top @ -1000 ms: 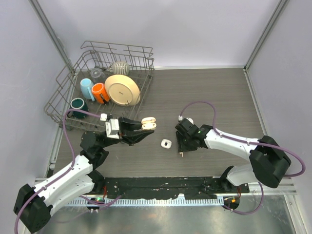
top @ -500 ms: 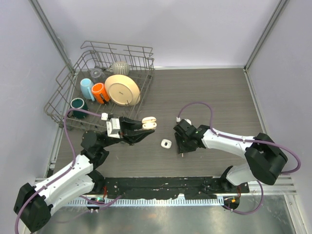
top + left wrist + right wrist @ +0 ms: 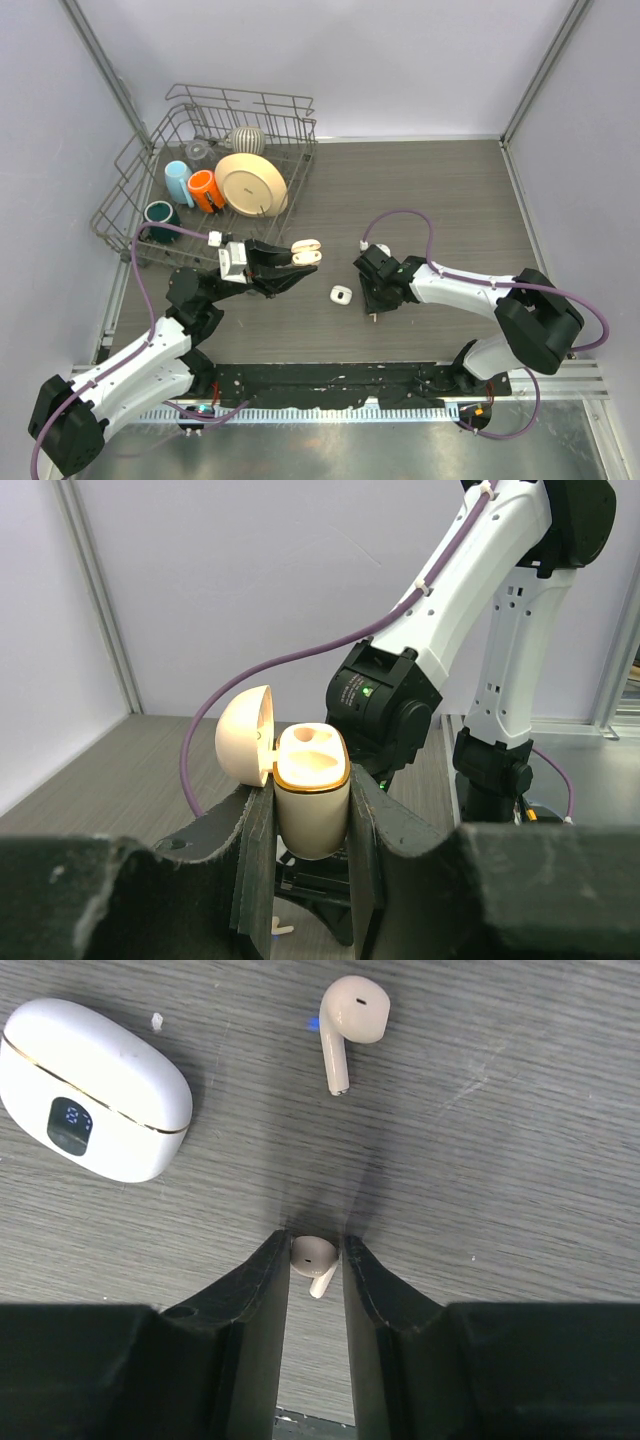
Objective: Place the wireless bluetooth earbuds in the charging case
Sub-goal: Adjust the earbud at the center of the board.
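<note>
The left gripper (image 3: 312,815) clamps its matte black fingers (image 3: 255,880) on a glossy cream oval charging case (image 3: 312,770) with a gold rim, held upright, its domed lid (image 3: 243,735) hinged open to the left, showing two moulded wells. The right gripper (image 3: 316,1242), tips down on the grey wood-grain table (image 3: 500,1160), has a tiny smooth white comma-shaped earbud (image 3: 312,1254) between them, not yet gripped. A second earbud (image 3: 348,1015) lies just beyond, near a closed white pebble-shaped case (image 3: 110,1080) with a dark display
</note>
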